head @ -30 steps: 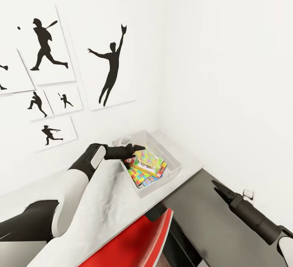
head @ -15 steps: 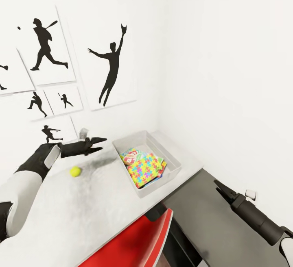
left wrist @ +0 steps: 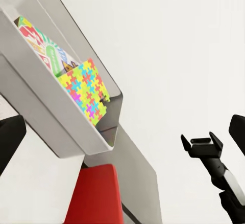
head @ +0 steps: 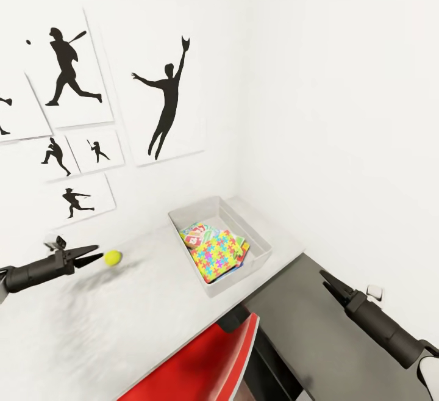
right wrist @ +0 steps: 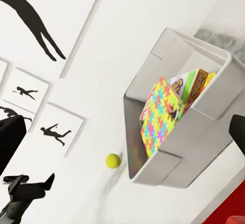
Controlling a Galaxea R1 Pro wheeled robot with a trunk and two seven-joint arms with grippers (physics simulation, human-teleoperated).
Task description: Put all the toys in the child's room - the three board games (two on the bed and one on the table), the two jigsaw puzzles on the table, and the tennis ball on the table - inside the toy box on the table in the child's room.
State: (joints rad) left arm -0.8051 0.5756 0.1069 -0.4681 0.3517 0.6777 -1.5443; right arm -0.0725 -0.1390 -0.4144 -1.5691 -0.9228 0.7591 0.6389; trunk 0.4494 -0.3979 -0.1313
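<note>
Tennis ball (head: pixel 112 257) sits loose on the white surface (head: pixel 152 303), well apart from the toy box (head: pixel 256 262), which already holds a jigsaw puzzle (head: pixel 217 255) over board games (head: pixel 199 233). Left gripper (head: pixel 91 254) is held up over the table, well short of the ball, fingers wide open and empty, drawn back from the toy box. Right gripper (head: pixel 324 278) hangs idle over the lower cabinet (head: pixel 317 334), fingers open. Wall close behind the ball.
</note>
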